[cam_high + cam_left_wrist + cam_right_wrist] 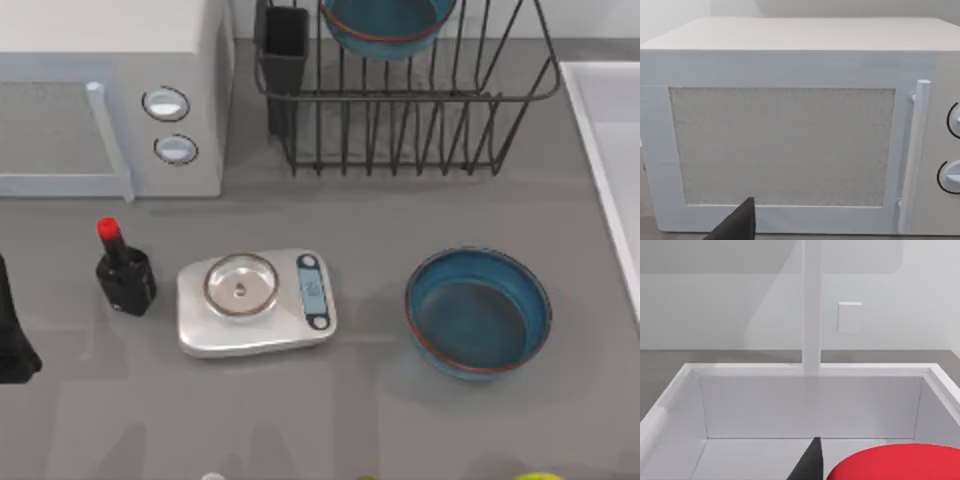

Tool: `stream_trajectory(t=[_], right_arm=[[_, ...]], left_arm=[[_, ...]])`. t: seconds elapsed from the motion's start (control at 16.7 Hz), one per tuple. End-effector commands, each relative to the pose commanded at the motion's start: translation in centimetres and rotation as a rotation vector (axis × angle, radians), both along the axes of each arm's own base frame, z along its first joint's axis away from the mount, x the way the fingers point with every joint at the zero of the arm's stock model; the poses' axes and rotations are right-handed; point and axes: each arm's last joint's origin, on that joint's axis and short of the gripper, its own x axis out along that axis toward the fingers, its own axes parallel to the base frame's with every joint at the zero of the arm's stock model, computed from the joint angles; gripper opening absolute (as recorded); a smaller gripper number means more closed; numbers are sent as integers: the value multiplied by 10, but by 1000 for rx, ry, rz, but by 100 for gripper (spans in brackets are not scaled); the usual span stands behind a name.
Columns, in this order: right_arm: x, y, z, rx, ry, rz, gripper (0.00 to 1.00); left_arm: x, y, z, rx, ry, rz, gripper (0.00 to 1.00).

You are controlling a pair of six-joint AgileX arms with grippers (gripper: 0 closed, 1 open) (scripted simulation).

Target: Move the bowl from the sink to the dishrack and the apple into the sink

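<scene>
Your apple sits close under the right claw, above the sink; whether the claw grips it, you cannot tell. One bowl rests mouth-up on the surface at four o'clock; another bowl stands tilted in the dishrack at twelve. Left arm parks at nine.

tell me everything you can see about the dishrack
The black wire dishrack stands at the back of the grey counter, right of the white microwave. Thin upright prongs rise from a rounded outer frame, and a dark rectangular cutlery cup sits at its left corner. A deep-blue glazed bowl with a reddish-brown rim rests among the prongs.
</scene>
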Motion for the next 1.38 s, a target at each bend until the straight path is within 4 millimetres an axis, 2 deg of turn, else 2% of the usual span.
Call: stream_trajectory(t=[0.66,1.38], right_arm=[[0,0,0,0,0,0,98],[1,2,5,0,1,-2,100]], left_arm=[[0,0,0,0,0,0,100],[0,0,0,0,0,0,100]])
